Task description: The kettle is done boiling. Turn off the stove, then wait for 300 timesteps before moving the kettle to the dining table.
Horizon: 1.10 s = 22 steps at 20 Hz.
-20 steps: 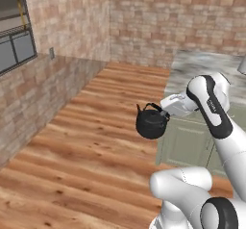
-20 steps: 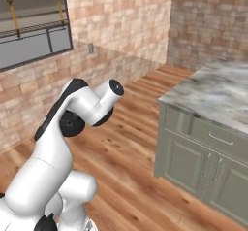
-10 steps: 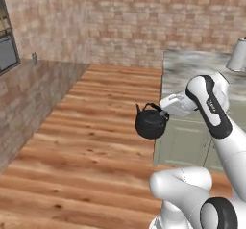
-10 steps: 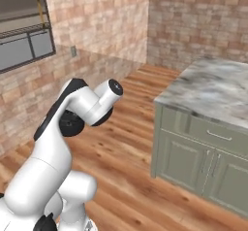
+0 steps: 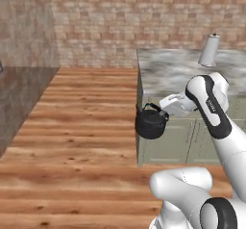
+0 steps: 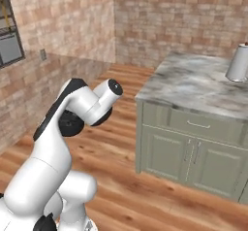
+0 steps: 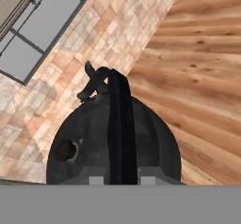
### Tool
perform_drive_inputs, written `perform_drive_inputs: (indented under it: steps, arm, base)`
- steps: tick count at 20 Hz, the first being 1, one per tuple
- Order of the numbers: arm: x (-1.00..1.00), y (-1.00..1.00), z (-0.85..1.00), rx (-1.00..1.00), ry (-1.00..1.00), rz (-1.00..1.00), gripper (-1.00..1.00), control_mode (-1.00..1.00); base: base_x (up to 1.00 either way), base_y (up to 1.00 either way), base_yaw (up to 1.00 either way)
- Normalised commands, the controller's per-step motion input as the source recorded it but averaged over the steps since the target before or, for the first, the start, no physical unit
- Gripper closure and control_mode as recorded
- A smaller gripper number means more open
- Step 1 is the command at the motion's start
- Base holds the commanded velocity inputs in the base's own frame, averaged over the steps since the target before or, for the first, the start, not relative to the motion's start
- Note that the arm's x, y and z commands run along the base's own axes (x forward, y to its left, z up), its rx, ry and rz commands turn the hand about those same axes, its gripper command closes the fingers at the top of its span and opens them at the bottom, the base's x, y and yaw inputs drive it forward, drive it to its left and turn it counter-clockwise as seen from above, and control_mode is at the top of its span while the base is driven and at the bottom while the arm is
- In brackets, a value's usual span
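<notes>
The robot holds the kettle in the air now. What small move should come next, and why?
Probably keep the hand shut on the kettle and let the base carry it on. The kettle hangs by its handle above the wooden floor, beside the green cabinet, so opening here would drop it.

Open wood floor (image 5: 86, 141) lies left of the kettle (image 5: 151, 123), free to the brick wall (image 5: 144, 26). Right of it the cabinet (image 5: 168, 141) stands close, its marble top (image 5: 178, 71) carrying a white canister (image 5: 209, 50).
</notes>
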Motion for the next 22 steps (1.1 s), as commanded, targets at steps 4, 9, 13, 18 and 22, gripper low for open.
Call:
perform_drive_inputs:
  steps: [4, 9, 13, 18, 22]
  arm:
    - [0.00, 0.00, 0.00, 0.00, 0.00, 0.00, 1.00, 1.00]
    - [0.00, 0.00, 0.00, 0.00, 0.00, 0.00, 1.00, 1.00]
    - [0.00, 0.00, 0.00, 0.00, 0.00, 0.00, 1.00, 1.00]
    - [0.00, 0.00, 0.00, 0.00, 0.00, 0.00, 1.00, 1.00]
    - [0.00, 0.00, 0.00, 0.00, 0.00, 0.00, 1.00, 1.00]
  base:
    - [0.27, 0.30, -0.34]
    - [0.29, 0.34, -0.35]
    - [0.32, 0.41, -0.34]
    - [0.41, 0.48, -0.33]
    - [0.54, 0.57, -0.29]
